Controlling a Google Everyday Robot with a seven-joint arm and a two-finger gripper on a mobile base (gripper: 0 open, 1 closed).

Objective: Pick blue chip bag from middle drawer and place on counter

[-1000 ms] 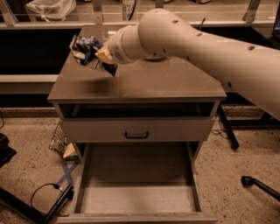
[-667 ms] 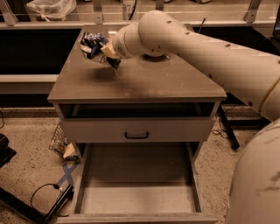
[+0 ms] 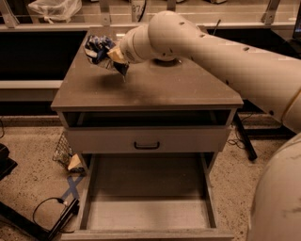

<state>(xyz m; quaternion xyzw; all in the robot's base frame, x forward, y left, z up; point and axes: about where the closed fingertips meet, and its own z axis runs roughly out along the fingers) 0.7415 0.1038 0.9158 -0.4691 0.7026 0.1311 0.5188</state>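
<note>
The blue chip bag [image 3: 97,47], shiny dark blue with pale patches, hangs crumpled in my gripper [image 3: 114,60] over the back left part of the counter [image 3: 160,89]. The gripper is opening at the bag's right side, with the bag just above the surface. My pale arm [image 3: 221,52] reaches in from the right across the counter. Below, the middle drawer [image 3: 148,197] is pulled out wide, and its flat grey floor shows nothing on it.
A shut drawer front with a black handle [image 3: 146,145] sits above the open drawer. A plastic bag [image 3: 54,8] lies on the shelf behind. Cables [image 3: 47,212], blue tape [image 3: 70,188] and a mesh scrap [image 3: 62,149] lie on the floor at left. A black stand leg [image 3: 244,136] is at right.
The gripper with the bag has shifted a little right and back over the counter. My arm's near section now fills the lower right corner.
</note>
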